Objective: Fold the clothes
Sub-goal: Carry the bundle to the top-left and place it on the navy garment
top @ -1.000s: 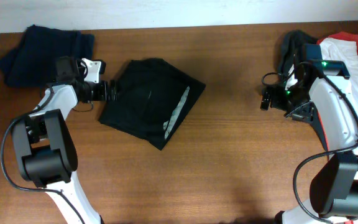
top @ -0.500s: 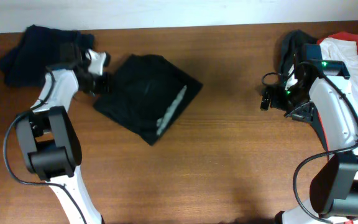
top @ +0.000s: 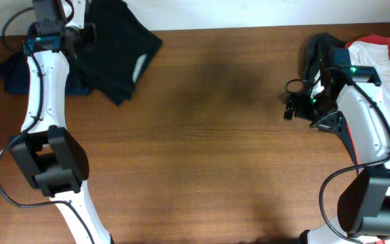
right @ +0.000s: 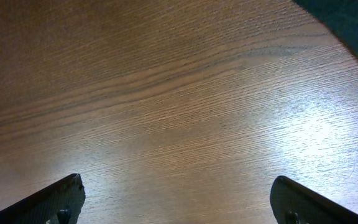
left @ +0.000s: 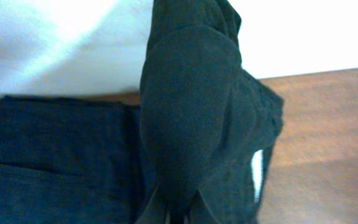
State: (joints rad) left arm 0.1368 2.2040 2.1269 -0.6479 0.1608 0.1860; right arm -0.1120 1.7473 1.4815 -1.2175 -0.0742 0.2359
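A folded black garment (top: pixel 118 49) hangs at the table's far left corner, and my left gripper (top: pixel 84 35) is shut on its edge. In the left wrist view the black garment (left: pixel 191 118) drapes down from the shut left gripper (left: pixel 178 215). Under it and to the left lies a navy garment (left: pixel 48 162), also seen from above as the navy garment (top: pixel 11 70). My right gripper (top: pixel 290 107) hovers over bare wood beside the clothes pile. In its wrist view the right gripper (right: pixel 180 202) is open, with nothing between the fingers.
A pile of unfolded clothes sits at the far right: a white and red garment (top: pixel 384 57) and a dark one (top: pixel 319 49), whose edge (right: pixel 353 25) shows in the right wrist view. The wooden table (top: pixel 208 149) ends at a white wall behind.
My left gripper shut on the black garment's edge and carried it up and to the left, over the navy garment. The right arm has not moved.
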